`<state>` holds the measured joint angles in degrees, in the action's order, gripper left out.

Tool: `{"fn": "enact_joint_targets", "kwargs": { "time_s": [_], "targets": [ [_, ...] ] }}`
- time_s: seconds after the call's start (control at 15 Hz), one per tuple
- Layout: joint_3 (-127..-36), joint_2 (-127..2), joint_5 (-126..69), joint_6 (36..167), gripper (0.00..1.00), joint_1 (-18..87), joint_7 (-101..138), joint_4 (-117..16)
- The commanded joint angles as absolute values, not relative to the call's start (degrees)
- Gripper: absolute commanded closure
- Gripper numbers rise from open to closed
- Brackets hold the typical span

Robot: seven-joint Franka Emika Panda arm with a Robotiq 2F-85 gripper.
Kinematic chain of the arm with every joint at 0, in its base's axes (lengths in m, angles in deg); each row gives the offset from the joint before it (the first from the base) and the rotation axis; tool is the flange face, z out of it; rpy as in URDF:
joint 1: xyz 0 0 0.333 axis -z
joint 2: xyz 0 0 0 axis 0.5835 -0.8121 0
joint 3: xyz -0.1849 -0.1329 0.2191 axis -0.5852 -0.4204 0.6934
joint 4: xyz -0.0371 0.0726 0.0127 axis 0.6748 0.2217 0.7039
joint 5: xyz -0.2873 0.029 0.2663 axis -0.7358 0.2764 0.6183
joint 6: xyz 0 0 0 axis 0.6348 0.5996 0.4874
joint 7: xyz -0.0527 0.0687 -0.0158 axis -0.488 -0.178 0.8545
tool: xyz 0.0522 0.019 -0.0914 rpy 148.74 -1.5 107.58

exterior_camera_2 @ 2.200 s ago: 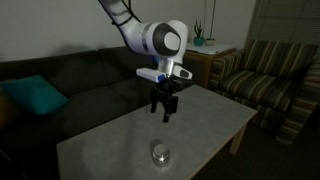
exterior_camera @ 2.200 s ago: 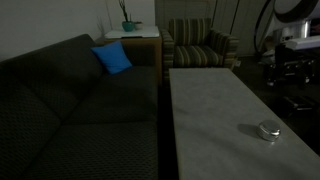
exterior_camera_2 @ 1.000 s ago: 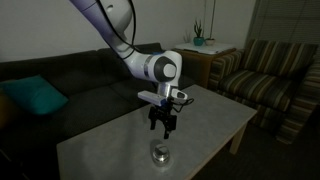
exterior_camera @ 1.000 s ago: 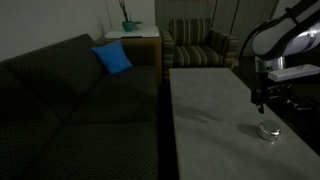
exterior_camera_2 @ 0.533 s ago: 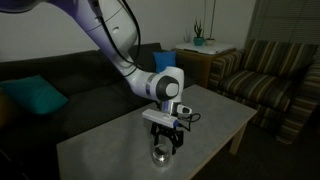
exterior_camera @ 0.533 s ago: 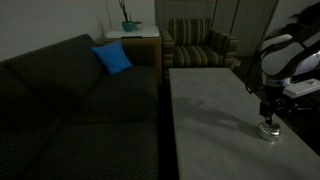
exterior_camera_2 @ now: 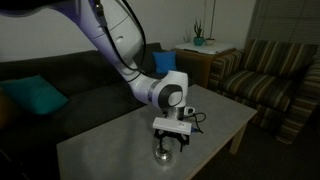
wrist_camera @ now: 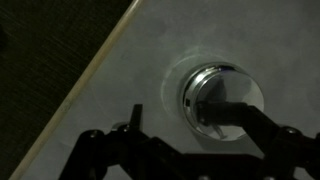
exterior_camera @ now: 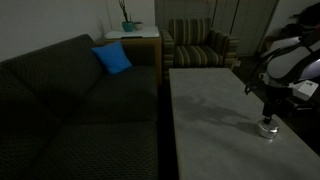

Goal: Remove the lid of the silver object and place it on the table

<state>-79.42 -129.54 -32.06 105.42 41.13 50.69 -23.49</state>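
Note:
The silver object is a small round shiny container near the end of the pale grey table. It also shows in an exterior view and in the wrist view. Its lid sits on top of it. My gripper hangs just above the object, fingers pointing down and open, as an exterior view shows. In the wrist view the gripper has one dark finger lying over the container and the other finger beside it on the left. I cannot tell whether a finger touches the lid.
A dark sofa with a blue cushion runs along the table's long side. A striped armchair and a wooden side table with a plant stand beyond the table's far end. The table edge lies close by in the wrist view.
The arm has swung over the table and come down. The gripper has dropped from well above the silver object to just over it. The object has moved slightly toward the armchair end.

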Motion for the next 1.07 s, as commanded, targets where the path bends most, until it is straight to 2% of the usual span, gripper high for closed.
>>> {"fn": "enact_joint_targets", "kwargs": {
  "time_s": [0.0, 0.27, 0.6, 1.0],
  "targets": [
    [-77.9, -128.8, -32.3, 110.6, 0.0, 42.5, 54.9, -27.2],
    [-77.2, -124.4, -29.0, 111.0, 0.0, 42.8, 50.8, -34.8],
    [-75.6, -119.8, -24.1, 117.7, 0.0, 44.1, 48.3, -44.6],
    [-71.2, -118.8, -23.7, 123.9, 0.0, 48.0, 45.9, -48.4]
  ]
}}
